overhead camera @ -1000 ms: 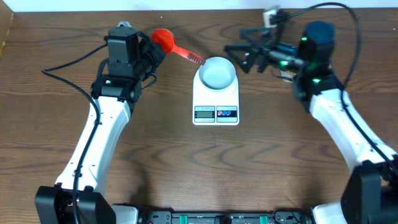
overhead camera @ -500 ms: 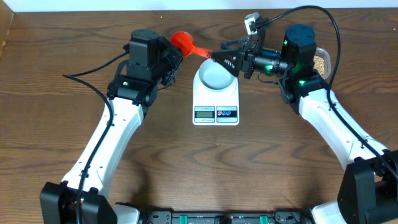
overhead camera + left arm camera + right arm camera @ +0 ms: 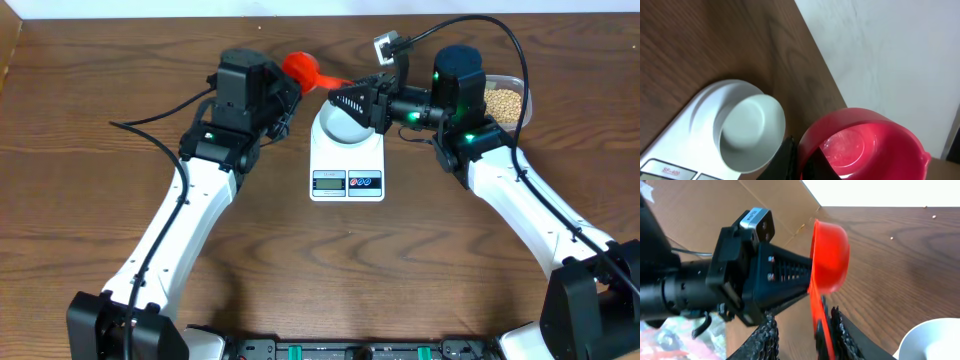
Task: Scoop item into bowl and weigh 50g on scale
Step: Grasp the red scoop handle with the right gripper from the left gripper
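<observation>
The left gripper (image 3: 804,279) is clamped on the red scoop (image 3: 831,255) (its fingers are cut off in its own view), while the right gripper (image 3: 802,325), fingers apart around the handle (image 3: 817,312), hides part of the bowl (image 3: 345,128)

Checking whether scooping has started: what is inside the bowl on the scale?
The bowl looks empty in the left wrist view, its white inside bare. Overhead, the right gripper covers part of its far rim.
</observation>
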`<state>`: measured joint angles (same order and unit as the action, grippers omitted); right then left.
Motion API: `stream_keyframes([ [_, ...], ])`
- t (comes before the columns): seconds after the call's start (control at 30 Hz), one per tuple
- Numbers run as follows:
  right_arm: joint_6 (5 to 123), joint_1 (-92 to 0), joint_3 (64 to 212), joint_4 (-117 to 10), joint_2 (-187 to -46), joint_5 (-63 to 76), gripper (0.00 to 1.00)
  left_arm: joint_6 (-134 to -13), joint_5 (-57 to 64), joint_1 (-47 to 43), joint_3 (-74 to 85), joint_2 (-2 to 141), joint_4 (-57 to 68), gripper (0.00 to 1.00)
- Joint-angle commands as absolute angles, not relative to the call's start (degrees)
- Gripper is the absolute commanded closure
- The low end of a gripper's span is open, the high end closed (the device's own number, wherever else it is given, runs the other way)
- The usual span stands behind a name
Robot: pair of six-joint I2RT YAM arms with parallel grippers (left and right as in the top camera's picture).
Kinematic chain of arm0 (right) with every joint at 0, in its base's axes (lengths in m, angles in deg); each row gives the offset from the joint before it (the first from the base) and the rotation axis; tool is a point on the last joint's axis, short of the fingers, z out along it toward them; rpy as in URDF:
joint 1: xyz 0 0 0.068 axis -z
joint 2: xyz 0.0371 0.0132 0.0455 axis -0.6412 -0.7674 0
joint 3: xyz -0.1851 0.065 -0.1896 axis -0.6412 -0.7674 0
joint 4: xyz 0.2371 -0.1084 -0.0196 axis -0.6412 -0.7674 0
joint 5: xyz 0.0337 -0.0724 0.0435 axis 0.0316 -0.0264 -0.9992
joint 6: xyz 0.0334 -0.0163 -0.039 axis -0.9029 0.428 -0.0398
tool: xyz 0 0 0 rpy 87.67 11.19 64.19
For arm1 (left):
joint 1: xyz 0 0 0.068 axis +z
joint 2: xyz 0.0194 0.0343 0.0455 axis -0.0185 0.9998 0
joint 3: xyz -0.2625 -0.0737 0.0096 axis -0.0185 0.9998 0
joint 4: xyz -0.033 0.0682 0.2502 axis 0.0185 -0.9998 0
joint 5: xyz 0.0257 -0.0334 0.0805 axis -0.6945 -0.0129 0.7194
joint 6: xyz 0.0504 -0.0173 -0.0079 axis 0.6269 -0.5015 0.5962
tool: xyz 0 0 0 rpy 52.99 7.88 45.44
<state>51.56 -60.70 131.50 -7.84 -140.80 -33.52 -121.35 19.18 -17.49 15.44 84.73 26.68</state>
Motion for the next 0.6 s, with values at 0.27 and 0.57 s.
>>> stream_keyframes([
  [0.27, 51.5, -61.0, 132.7, -7.8, -140.8, -31.9, 0.82, -120.4, 19.7, -18.9, 15.0, 85.2, 26.5, 0.93],
  [0.57, 51.5, -61.0, 132.7, -7.8, -140.8, -31.9, 0.89, -119.6, 19.3, -18.9, 15.0, 85.2, 25.4, 0.92],
])
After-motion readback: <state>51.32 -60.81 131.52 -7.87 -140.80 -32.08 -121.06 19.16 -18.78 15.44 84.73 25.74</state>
